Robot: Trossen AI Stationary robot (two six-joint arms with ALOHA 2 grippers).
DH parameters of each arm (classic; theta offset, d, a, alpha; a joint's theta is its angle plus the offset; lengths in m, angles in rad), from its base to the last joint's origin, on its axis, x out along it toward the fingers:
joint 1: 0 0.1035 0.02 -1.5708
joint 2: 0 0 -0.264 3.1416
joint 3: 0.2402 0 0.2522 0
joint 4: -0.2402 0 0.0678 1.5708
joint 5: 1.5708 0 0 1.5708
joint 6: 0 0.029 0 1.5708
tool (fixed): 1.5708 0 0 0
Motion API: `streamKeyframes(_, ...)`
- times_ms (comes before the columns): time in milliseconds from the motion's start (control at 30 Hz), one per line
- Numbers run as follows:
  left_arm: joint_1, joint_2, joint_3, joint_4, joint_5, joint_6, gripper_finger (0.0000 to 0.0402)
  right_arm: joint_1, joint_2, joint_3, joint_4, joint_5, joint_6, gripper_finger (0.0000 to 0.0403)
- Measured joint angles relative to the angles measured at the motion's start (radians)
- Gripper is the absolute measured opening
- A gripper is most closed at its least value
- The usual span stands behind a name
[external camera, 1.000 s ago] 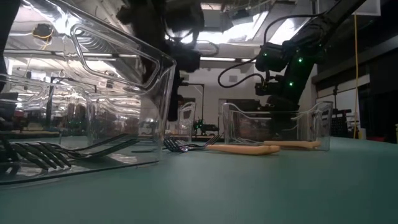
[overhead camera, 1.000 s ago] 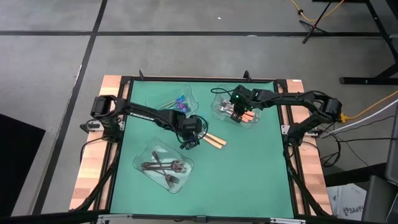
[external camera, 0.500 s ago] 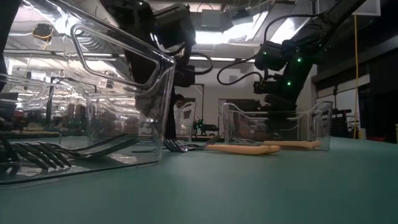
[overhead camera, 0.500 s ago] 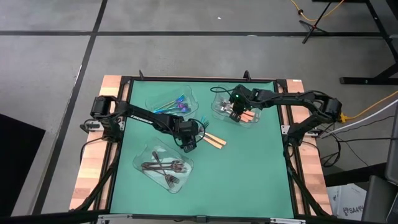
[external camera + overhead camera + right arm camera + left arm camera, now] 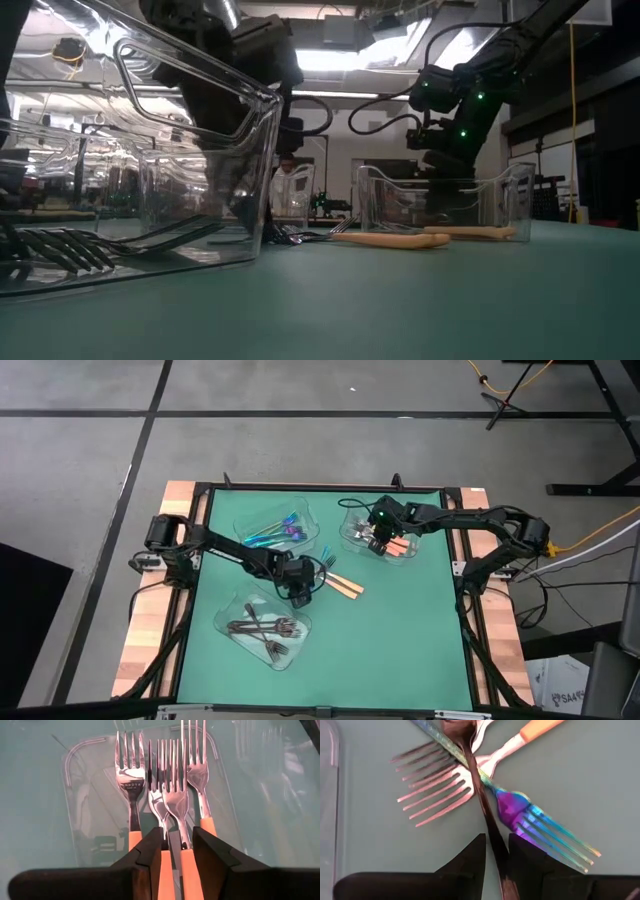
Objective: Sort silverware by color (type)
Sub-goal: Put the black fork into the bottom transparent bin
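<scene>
Item 1, left gripper: I see it low over the tabletop at the loose pile of cutlery, fingers narrowly parted with the dark fork running between them; grasp or mere straddle, I cannot tell. An iridescent fork and an orange fork lie crossed beneath it.

Item 2, right gripper: I have it over the far-right tray, fingers part open above an orange-handled fork; three more lie alongside.

Grey floor with dark seams; bright ceiling lights.
</scene>
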Motion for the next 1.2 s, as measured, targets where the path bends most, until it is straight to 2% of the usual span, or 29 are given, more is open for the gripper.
streamKeyframes(633, 0.0, 0.0, -0.018, 0.012, -0.011, 0.008, 0.0077, 0.0, 0.0, 0.0, 0.0, 0.0, 0.0, 0.0099)
streamKeyframes(967, 0.002, 0.0, -0.018, 0.011, -0.04, 0.008, 0.0024, 0.0, -0.001, 0.001, 0.0, 0.0, 0.0, 0.0099)
streamKeyframes(1200, 0.001, 0.0, -0.018, 0.011, -0.075, 0.008, 0.0024, 0.0, -0.001, 0.001, 0.0, 0.0, 0.0, 0.0099)
